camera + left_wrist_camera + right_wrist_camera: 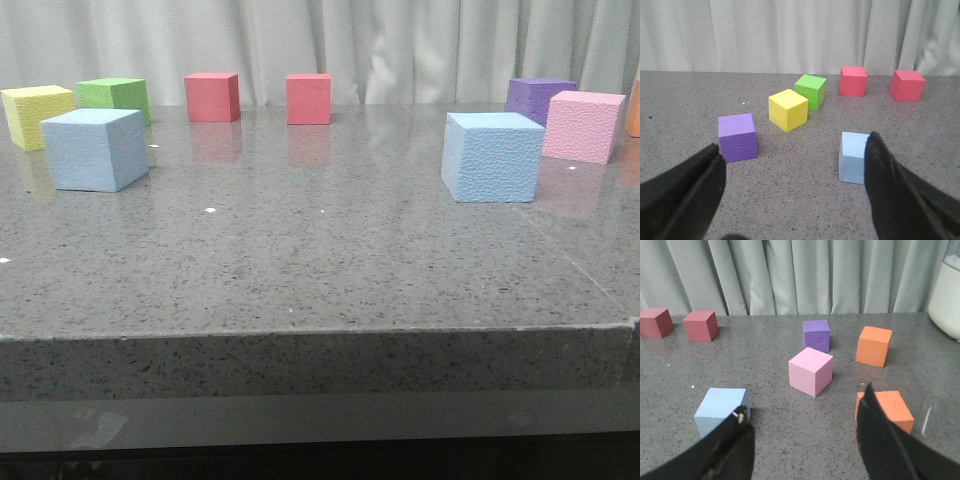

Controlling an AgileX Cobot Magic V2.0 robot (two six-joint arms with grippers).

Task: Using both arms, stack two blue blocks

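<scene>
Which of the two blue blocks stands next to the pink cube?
The right blue block, just in front-left of the pink cube. The left blue block sits by the yellow cube instead.

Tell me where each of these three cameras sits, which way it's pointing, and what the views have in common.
Front: low at the table's near edge, facing forward at the curtain; both blue blocks show, no robot parts.
Left wrist: above the table, looking past the open left gripper at one blue block.
Right wrist: likewise, past the open right gripper at a blue block.
Shared: the two red cubes by the curtain appear in all three.
</scene>
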